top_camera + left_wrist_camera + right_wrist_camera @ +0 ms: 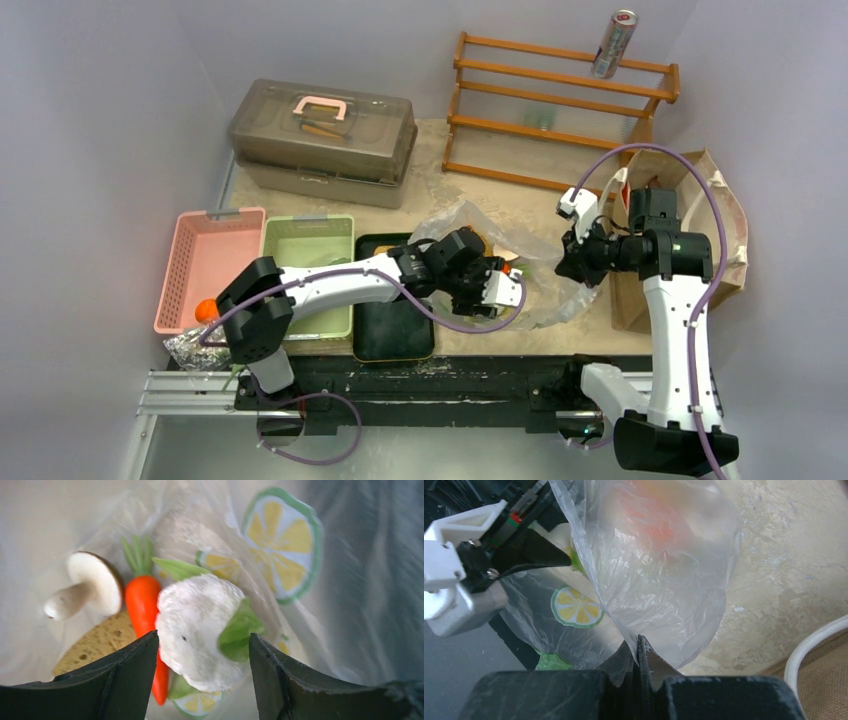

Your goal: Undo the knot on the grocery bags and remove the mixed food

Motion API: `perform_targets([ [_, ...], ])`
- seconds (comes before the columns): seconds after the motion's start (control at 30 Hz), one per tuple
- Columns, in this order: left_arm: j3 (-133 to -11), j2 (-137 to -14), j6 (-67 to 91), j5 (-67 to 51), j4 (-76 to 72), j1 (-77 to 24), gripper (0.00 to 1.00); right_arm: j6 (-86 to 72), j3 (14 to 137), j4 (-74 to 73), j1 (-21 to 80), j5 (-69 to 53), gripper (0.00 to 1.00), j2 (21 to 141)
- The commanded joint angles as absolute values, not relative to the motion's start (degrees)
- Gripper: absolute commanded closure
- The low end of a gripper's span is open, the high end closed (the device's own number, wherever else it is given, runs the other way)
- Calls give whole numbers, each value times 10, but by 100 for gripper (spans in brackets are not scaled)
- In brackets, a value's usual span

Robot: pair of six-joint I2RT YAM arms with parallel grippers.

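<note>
Knot judged undone: plastic bag (560, 290), frame centre, is kept open, its edge pinched in closed jaws of right gripper (638, 645). Inside it, left gripper (202, 637) jaws are spread around cauliflower (197, 625). Carrot (142, 600), mushroom (92, 582), toast (97, 642) not yet removed; paper bag (725, 230), right edge, seemingly not begun.

Clear bag (350, 580) with yellow citrus-slice print (green-rimmed); orange carrot (142, 605), white cauliflower (197, 625).

plain pale grey walls (90, 120) close in on three sides of my scuffed beige table (480, 190). a wooden rack (560, 110) stands at the back with a silver can (614, 44) on its top rail. left of it sits a grey-brown lidded case (322, 128). nearer me, a pink basket (200, 260), green bin (305, 235) and black tray (385, 345) sit side by side. the light is soft and even.
</note>
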State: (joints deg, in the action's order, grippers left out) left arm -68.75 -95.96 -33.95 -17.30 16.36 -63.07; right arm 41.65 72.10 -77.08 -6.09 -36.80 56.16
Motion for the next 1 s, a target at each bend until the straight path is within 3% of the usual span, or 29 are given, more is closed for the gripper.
perform_targets([
  [0.0,-743,-1010,-309,-142,121,-633,35,417,720,-785,-63,-364,100,552],
  [0.27,-747,-1076,-347,-101,151,-633,25,413,715,-779,-63,-362,100,552],
  [0.3,-747,-1083,-349,-100,156,-633,17,414,715,-779,-63,-362,100,552],
  [0.33,-746,-1087,-350,-99,162,-633,15,413,714,-778,-63,-362,100,553],
  [0.8,-785,-1169,-356,-4,184,-632,17,411,721,-768,-63,-366,100,575],
  [0.87,-786,-1165,-360,-7,189,-632,21,411,724,-767,-63,-366,100,577],
  [0.97,-782,-1130,-357,-21,185,-632,42,413,727,-763,-63,-365,100,580],
])
